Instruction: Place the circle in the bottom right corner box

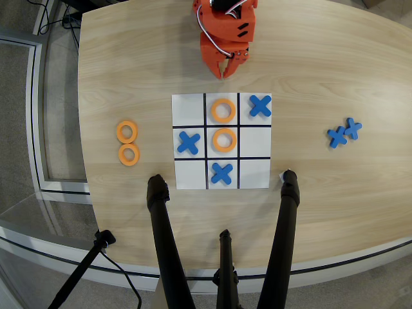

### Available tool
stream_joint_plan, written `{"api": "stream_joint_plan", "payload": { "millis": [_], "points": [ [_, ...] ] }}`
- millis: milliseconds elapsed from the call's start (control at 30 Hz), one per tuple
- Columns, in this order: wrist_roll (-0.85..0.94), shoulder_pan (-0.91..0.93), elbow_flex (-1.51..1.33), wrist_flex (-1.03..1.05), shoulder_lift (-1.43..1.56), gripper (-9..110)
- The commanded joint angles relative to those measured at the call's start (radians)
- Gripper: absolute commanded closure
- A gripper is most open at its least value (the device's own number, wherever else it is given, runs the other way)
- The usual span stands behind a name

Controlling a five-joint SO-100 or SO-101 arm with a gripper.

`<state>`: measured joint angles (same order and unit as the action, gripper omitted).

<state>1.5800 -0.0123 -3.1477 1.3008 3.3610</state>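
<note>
In the overhead view, the orange plastic arm enters from the table's far edge, and its two-finger gripper [226, 69] hangs just short of the far edge of the white nine-cell paper board [253, 143]. The jaws look drawn together with only a sliver between the tips, and nothing is held in them.

On the board, one flat orange ring [223, 111] lies in the far middle cell and another orange ring [224, 140] in the centre cell. Blue X-shaped pieces occupy the far right corner cell [260, 105], the left mid-edge cell [188, 143] and the near middle cell [221, 173].

Two spare orange rings lie on the bare wood well off the board's left edge, touching each other: the farther one [127, 132] and the nearer one [129, 154]. Either could serve as the circle to move. The near right corner cell [254, 174], which I take as the target, is empty. Two spare blue crosses [344, 132] sit near the table's right edge. Three black tripod legs [164, 244] rise from the near edge.

Risks, as I judge them: the touching rings may both shift when one is pinched, and the thin ring may slip from the jaws. Carrying it across the board could brush the placed pieces, and the right tripod leg stands close to the target cell.
</note>
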Motion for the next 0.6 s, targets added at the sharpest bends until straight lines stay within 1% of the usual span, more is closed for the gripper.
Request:
{"api": "stream_joint_plan", "payload": {
  "millis": [0,300,400,567],
  "points": [
    [0.018,0.029,0.014,0.008,-0.040,98],
    [0.020,0.031,0.015,0.009,-0.040,97],
    [0.020,0.034,0.029,0.011,-0.049,93],
    [0.015,0.080,0.179,0.009,-0.172,91]
  ]
}}
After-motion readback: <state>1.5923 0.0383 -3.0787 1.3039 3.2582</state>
